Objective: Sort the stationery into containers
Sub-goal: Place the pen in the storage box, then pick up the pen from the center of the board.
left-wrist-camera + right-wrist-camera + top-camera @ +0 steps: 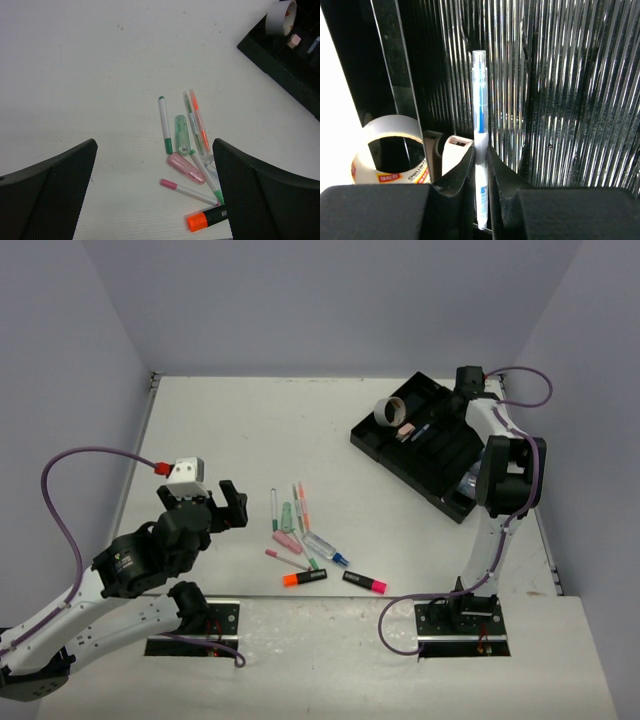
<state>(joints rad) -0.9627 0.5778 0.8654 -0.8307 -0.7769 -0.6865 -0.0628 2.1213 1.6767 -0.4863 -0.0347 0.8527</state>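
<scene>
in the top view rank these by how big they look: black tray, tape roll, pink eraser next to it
1. black tray, by far the largest
2. tape roll
3. pink eraser, smallest
All three sit together, so nearness barely skews it.

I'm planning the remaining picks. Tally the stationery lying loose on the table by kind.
Thin pens: 5
Stubby translucent markers: 3
Black highlighters: 2
Total: 10
</scene>
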